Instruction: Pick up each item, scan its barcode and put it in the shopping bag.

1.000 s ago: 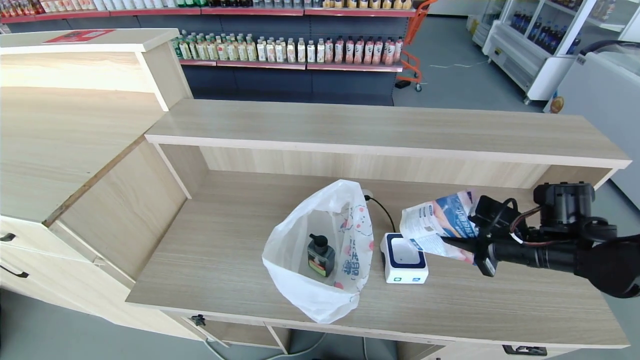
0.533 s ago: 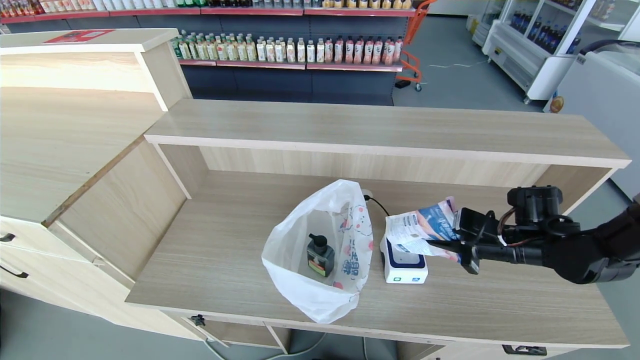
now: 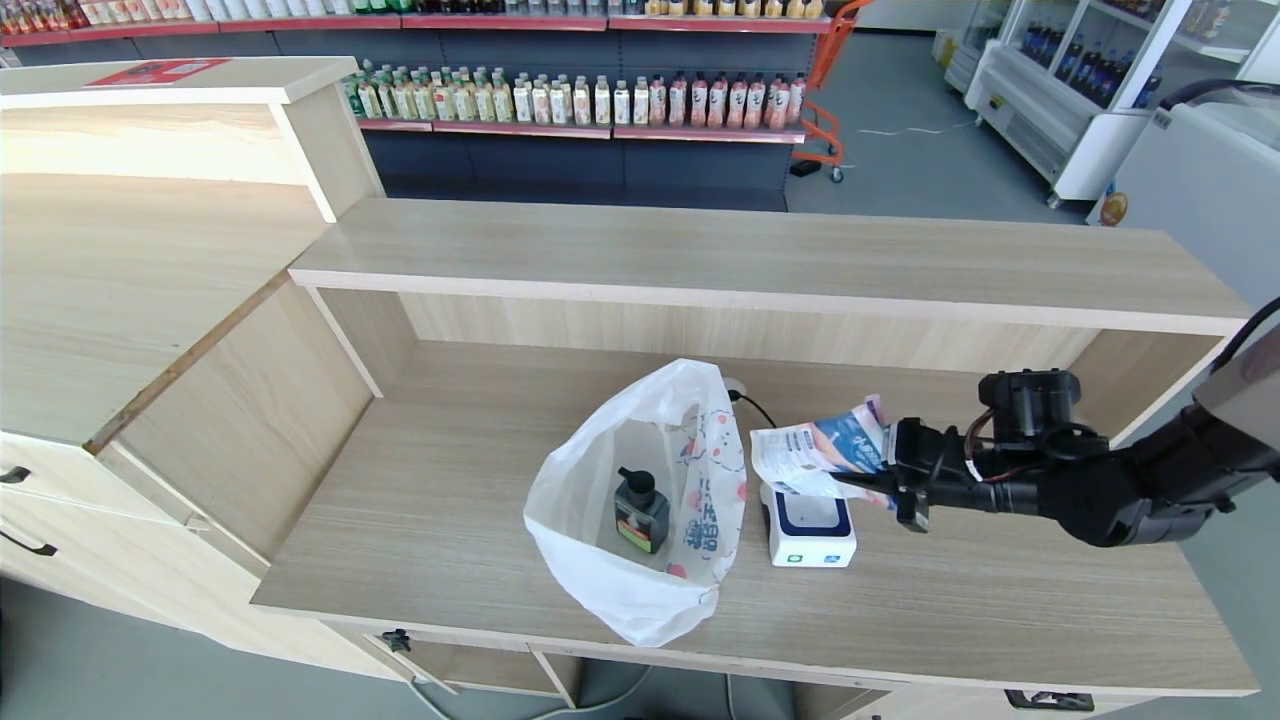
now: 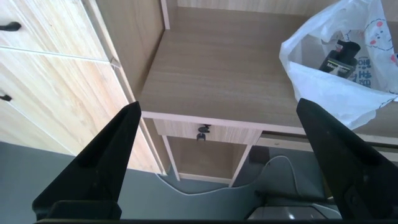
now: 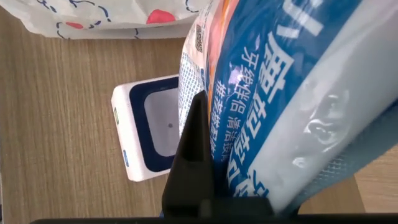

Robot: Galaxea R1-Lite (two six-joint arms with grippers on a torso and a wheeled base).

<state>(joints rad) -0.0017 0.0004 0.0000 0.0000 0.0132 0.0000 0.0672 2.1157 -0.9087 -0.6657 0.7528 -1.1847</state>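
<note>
Now your right fingers [image 5: 198, 155] pinch the blue-and-white packet [image 3: 815, 448] just above the barcode scanner [image 3: 812, 522], its long axis seemingly pointing toward the shopping bag [image 3: 600, 585] just beyond on the worktop [image 3: 450, 500].

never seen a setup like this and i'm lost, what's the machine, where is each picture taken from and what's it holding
This is a two-armed robot at a shop checkout counter. The large picture comes from a camera on its head, looking down. The other two come from cameras on its wrists, each looking along its own jaws. On the counter stand a white shopping bag with a dark pump bottle inside, and a small white scanner beside it. The right arm has its jaws shut on a blue and white packet, held just above the scanner; the right wrist view shows that close up. The left jaws are open, holding nothing, off the counter's near side.
</note>
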